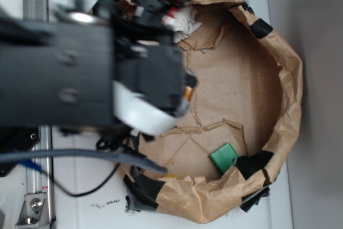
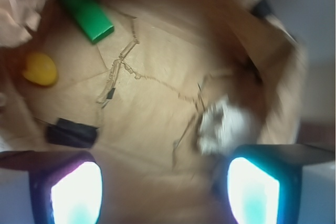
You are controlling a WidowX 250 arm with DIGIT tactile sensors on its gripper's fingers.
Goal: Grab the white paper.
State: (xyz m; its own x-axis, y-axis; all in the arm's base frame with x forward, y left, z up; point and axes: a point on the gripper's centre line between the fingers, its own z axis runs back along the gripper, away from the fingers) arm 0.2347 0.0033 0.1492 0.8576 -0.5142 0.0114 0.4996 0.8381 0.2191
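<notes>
We logged the white paper (image 2: pixel 223 124) — blurred, seemingly soft, light, crushable; best pinched across its bulk. End effector (image 2: pixel 165 192) spread wide, empty, just short of it.

The black robot arm (image 1: pixel 80 63) is motion-blurred and hides most of the crumpled white paper wad (image 1: pixel 185 24); the two glowing gripper fingers (image 2: pixel 76 192) are cut off by the wrist view's bottom edge.

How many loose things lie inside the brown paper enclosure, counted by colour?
Green: 1, the green block
Yellow: 1, the yellow object
White: 1, the white paper
Total: 3
</notes>
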